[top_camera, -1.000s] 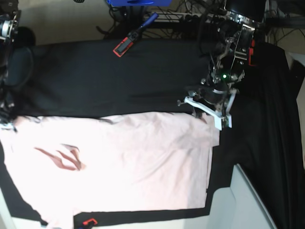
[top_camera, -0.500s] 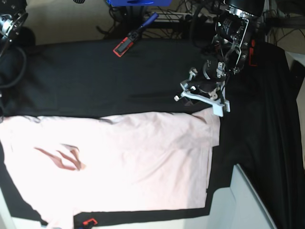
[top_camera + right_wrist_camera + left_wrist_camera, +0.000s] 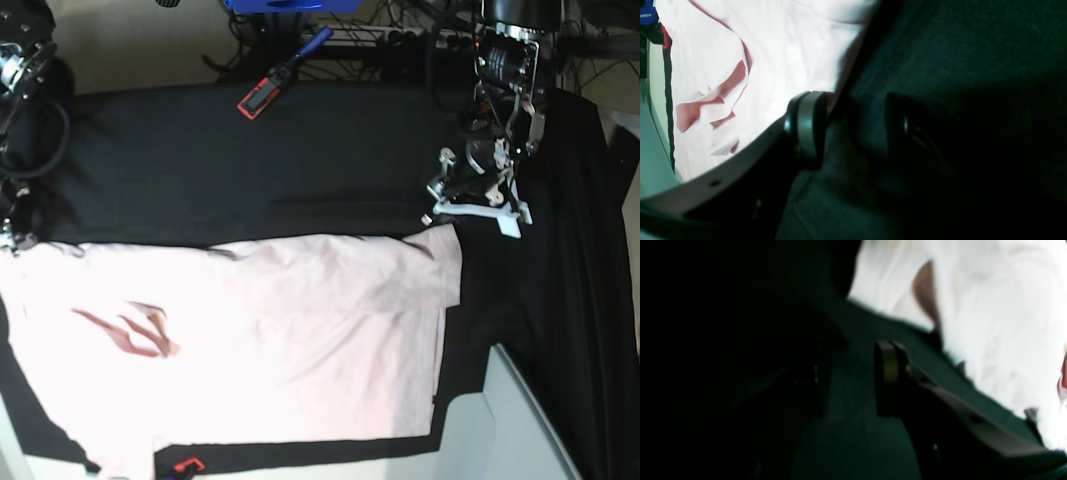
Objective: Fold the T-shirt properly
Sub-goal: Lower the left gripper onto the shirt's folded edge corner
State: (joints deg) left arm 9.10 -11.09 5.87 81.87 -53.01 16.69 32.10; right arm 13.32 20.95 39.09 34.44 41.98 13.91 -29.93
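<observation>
T-shirt lies flat on black table cloth.

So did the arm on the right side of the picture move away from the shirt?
Yes. The left gripper has moved rightward and come down to table height beside the shirt's top right corner, now over the black cloth.

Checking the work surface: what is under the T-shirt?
The T-shirt lies spread on a black table cloth, which shows around its edges. Whatever lies beneath the shirt's middle is covered.
</observation>
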